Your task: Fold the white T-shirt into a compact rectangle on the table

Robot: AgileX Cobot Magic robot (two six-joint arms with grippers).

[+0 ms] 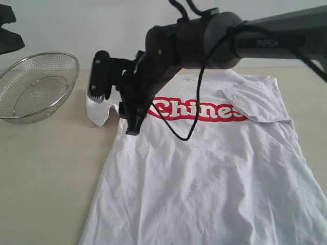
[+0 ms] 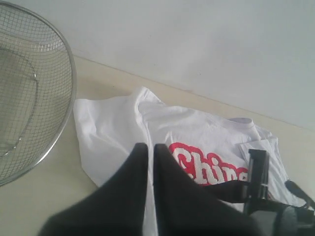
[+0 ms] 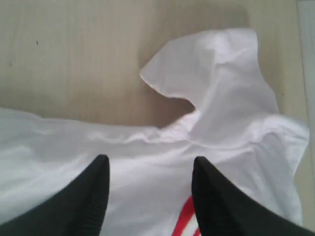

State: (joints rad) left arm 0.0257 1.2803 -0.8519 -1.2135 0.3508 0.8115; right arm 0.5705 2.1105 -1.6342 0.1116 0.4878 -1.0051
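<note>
Exterior view: the white T-shirt (image 1: 204,173) lies flat on the counter (image 1: 46,173), print up, its long axis running from the near hem to the far collar. One sleeve is folded in over the chest. The right gripper (image 1: 115,107) hangs over the other shoulder with its jaws well apart, clasping nothing. Its wrist view shows the loose sleeve (image 3: 221,88) spread just beyond the fingertips. The left wrist view shows the left gripper (image 2: 150,150) closed and empty to the left of the shirt — the mesh bowl (image 2: 34,88) off to its side.
</note>
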